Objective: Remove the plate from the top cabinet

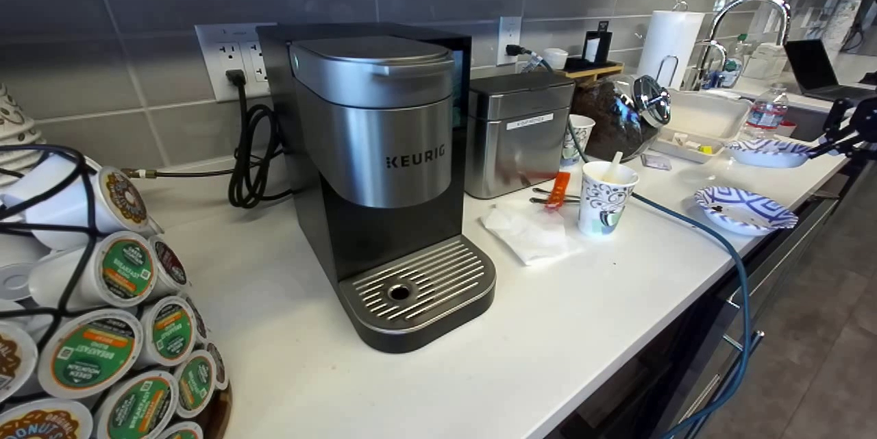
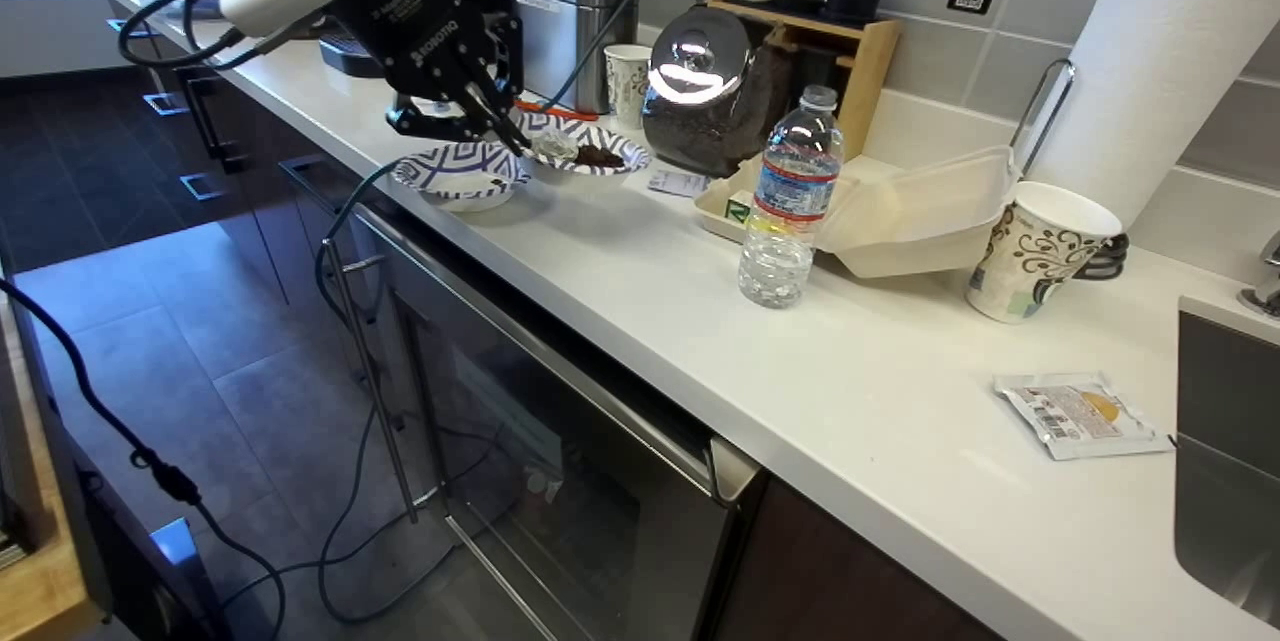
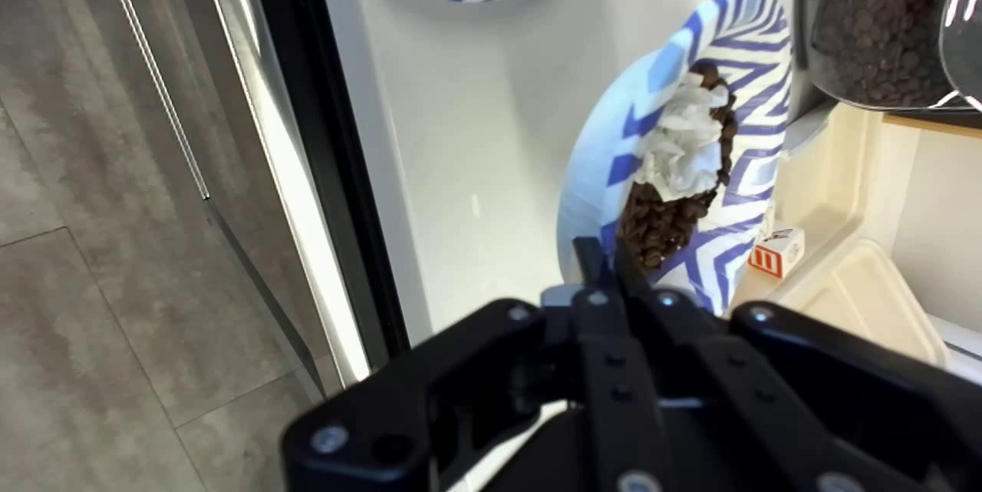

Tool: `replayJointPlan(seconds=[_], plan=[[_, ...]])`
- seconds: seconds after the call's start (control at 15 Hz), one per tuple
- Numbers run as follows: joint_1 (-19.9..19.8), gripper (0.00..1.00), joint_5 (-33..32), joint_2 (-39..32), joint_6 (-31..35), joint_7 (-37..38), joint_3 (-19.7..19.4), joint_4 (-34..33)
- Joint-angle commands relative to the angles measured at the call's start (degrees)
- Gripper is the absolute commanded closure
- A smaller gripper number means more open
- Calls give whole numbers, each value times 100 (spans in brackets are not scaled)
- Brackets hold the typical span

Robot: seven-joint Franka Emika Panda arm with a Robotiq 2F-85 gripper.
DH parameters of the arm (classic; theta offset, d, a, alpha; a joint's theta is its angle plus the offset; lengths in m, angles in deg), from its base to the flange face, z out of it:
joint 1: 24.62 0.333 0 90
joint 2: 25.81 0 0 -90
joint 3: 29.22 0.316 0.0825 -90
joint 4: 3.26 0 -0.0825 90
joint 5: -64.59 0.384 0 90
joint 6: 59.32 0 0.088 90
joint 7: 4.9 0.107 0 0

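Note:
A blue-and-white patterned paper plate, deep like a bowl, holds dark beans and a crumpled whitish piece. It shows in the wrist view and in both exterior views. My gripper is shut on its near rim, and the plate looks bent and narrowed. The gripper also shows in an exterior view. I cannot tell whether the plate touches the counter. A second patterned plate with a few dark bits sits beside it near the counter edge, apart from my gripper. No top cabinet is in view.
A glass jar of beans, an open takeout box and a water bottle stand near the held plate. A blue cable crosses the counter and hangs over its edge. A coffee machine stands further along.

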Motion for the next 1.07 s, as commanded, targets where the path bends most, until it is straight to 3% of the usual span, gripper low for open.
replayJointPlan(seconds=[0.0,0.6,0.87,0.93,1.0], plan=[[283,99,884,-392,-151,-818,-283,-332],[36,99,2946,-1773,-1314,-2254,-256,-1200],[-203,99,3369,-2482,-1696,-2446,-185,-1506],[-238,72,3329,-2566,-1752,-2399,-172,-1536],[-274,71,3340,-2652,-1789,-2410,-157,-1569]])
